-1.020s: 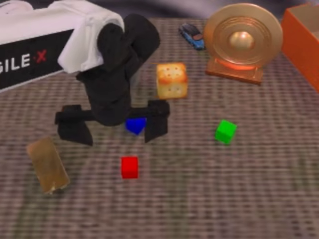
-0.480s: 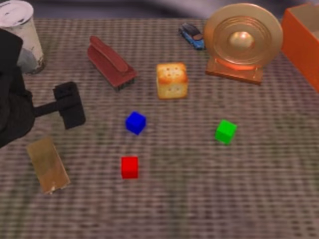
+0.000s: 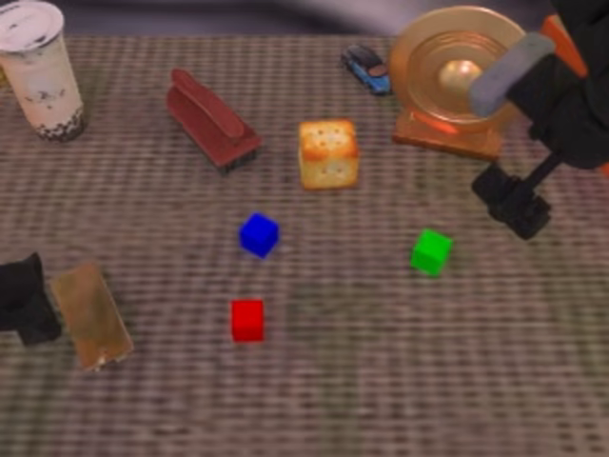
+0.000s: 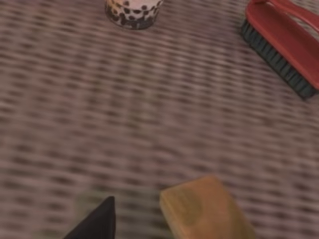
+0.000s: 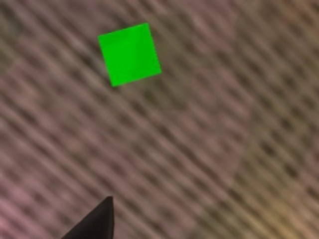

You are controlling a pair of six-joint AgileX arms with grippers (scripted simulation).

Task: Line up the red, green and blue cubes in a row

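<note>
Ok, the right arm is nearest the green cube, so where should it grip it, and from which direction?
Probably straight down from above. The green cube sits flat on the mat with open space all around it, so either pair of opposite side faces would do. It lies turned a little in the right wrist view, so rotate the fingers square to those faces. The right gripper hangs beside it, toward the table's right.

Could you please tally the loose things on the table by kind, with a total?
Cubes: 3 – red, green, blue
Toast blocks: 1
Tan slabs: 1
Brushes: 1
Cups: 1
Toy cars: 1
Gold discs on stands: 1
Orange boxes: 1
Total: 10
</note>
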